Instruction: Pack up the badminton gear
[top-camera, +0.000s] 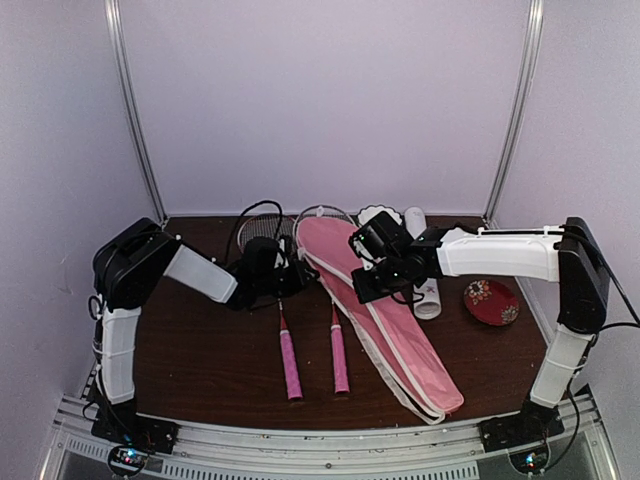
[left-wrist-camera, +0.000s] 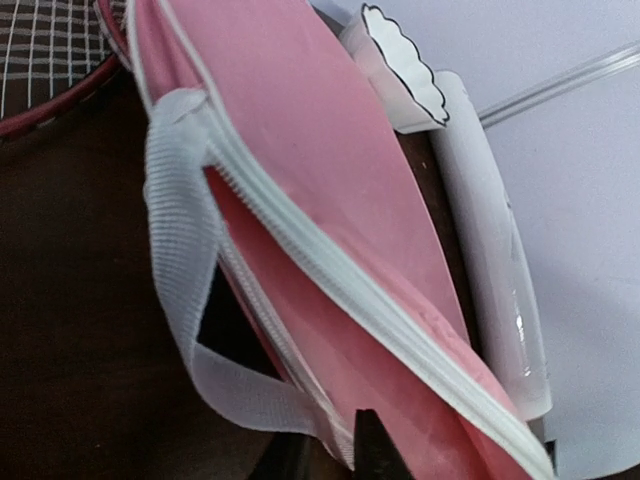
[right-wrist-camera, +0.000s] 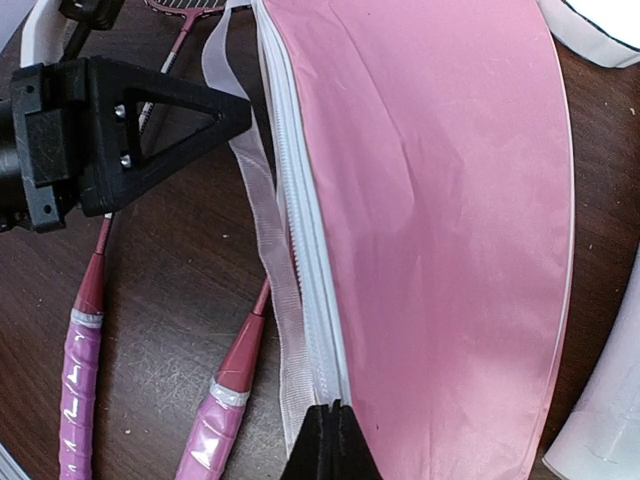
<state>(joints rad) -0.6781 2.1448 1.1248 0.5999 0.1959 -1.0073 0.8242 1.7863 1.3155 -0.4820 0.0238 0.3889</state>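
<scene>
The long pink cover lies slantwise from the back middle to the front right, its white zipper parted along the left side. My left gripper is opening at the lower zipper edge beside the white strap loop; the fabric runs between its dark fingers. My right gripper is shut on the upper zipper edge of the cover. Two rackets lie left of the cover, pink handles towards me. The white tube lies along the cover's right side.
A small white scalloped bowl stands at the back behind the cover. A red patterned dish sits to the right of the tube. The racket heads lie at the back under the left arm's cables. White walls enclose the table.
</scene>
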